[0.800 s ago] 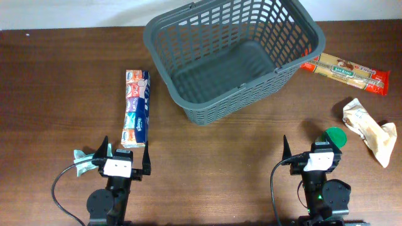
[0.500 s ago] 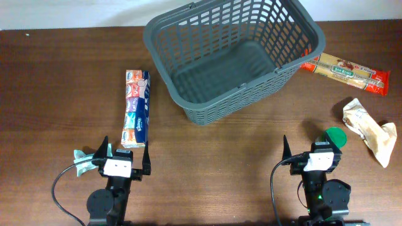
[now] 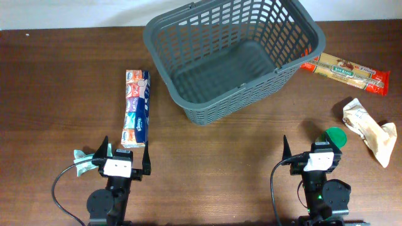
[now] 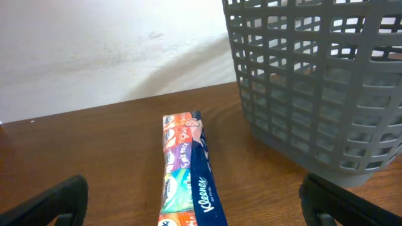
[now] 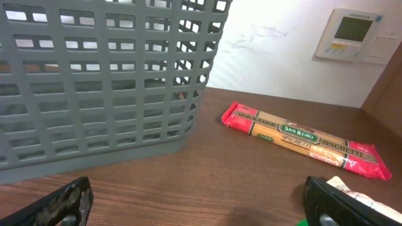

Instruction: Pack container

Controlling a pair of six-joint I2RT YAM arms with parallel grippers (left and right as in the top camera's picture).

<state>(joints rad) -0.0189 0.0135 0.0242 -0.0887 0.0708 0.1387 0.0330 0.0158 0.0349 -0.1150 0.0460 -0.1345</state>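
Compared with the overhead pictures from a moment before, nothing has moved: both arms and all the things on the table [image 3: 50, 94] lie at the same places.

The left gripper [image 3: 125, 150] sits at the lower left of the overhead frame and its fingers [image 4: 47, 204] are wide apart, one in each lower corner of the left wrist view, holding nothing. The right gripper [image 3: 309, 145] sits at the lower right, and its fingers [image 5: 59, 202] are spread apart in the same way, also holding nothing.

The container [image 3: 207, 107] stands at the upper middle of the overhead frame, well apart from both pairs of fingers. In the left wrist view it fills the upper right, and in the right wrist view it fills the upper left. Inside it the overhead view shows only the bare solid bottom.

Between the left fingers and further up lies a long tissue pack [image 3: 136, 108], beside the container's left side but not touching it. A small crumpled teal and white thing [image 3: 80, 160] lies just left of the left gripper. A green round lid [image 3: 338, 135] lies just beside the right gripper. Further to the right is a beige paper bag [image 3: 369, 132]. A red spaghetti packet [image 3: 344, 70] lies at the upper right, with one end at the container's right wall; whether they touch I cannot tell.
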